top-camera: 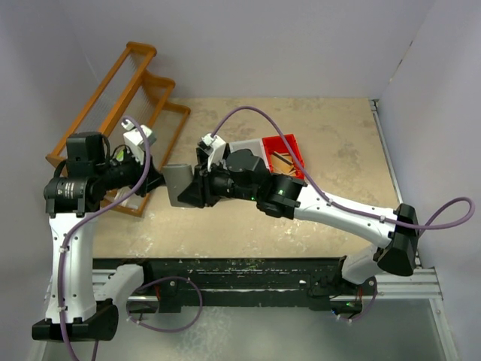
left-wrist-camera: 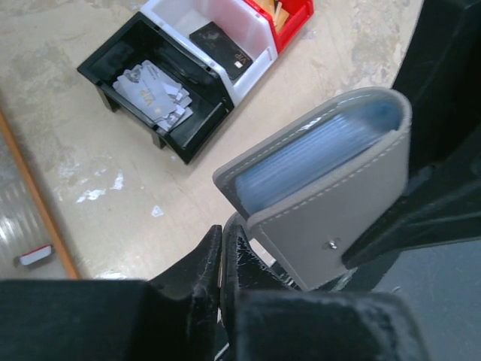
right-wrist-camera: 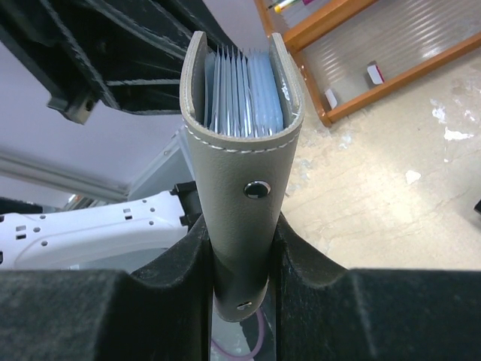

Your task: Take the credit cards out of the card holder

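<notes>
My right pincer point(right-wrist-camera: 240, 226) is clamped on the snap end of the card holder point(right-wrist-camera: 240, 150), held off the bench point(left-wrist-camera: 113, 180) with its long axis pointing at my left pincer point(left-wrist-camera: 223, 252), whose jaws sit together just beside the open edge of the sleeves point(right-wrist-camera: 240, 83).

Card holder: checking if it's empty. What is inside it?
Inside the card holder, a stack of bluish clear sleeves shows edge-on. Whether anything sits in them cannot be seen; the right fingers cover its lower end.

white arms point(top-camera: 338, 213) with black joints point(top-camera: 278, 193) and purple cables point(top-camera: 248, 109)
</notes>
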`<act>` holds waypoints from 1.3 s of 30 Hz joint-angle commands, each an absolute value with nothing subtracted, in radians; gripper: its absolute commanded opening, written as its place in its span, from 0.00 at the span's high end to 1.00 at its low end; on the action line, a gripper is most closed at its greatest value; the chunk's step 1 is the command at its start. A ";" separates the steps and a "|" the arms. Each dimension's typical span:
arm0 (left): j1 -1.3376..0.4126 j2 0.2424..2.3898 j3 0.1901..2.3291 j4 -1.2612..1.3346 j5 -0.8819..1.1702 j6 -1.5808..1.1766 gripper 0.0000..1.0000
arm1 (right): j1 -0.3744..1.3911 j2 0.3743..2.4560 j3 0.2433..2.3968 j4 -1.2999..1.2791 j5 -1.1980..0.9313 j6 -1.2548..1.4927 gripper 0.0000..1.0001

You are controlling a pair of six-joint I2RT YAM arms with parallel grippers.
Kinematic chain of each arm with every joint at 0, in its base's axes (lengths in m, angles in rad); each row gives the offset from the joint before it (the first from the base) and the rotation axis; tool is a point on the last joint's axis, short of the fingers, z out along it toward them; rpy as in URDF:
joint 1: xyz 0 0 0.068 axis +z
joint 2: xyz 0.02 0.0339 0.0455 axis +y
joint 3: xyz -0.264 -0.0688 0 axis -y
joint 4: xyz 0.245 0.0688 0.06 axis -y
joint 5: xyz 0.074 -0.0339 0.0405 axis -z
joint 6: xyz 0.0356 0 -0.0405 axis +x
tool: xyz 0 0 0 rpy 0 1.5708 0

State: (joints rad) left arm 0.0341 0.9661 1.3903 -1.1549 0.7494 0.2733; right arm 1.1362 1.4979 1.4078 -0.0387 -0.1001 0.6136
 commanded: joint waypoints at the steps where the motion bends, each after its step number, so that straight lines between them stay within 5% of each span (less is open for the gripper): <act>1: 0.037 0.951 1.434 -1.172 0.818 0.295 1.00 | 1.117 1.420 1.378 0.114 -0.154 0.638 1.00; 20: 0.037 0.960 1.448 -1.278 0.954 0.368 0.98 | 1.042 1.358 1.237 0.298 -0.245 0.729 0.94; 23: 0.037 0.967 1.454 -1.287 0.960 0.377 0.59 | 1.042 1.359 1.242 0.299 -0.254 0.724 0.95; 26: 0.037 0.978 1.463 -1.298 0.972 0.382 0.50 | 1.041 1.357 1.244 0.296 -0.264 0.717 0.97; 36: 0.037 0.996 1.471 -1.251 0.984 0.322 1.00 | 1.041 1.358 1.247 0.301 -0.299 0.710 0.99; 39: 0.037 0.993 1.480 -1.237 0.972 0.309 1.00 | 1.040 1.357 1.243 0.300 -0.301 0.707 0.96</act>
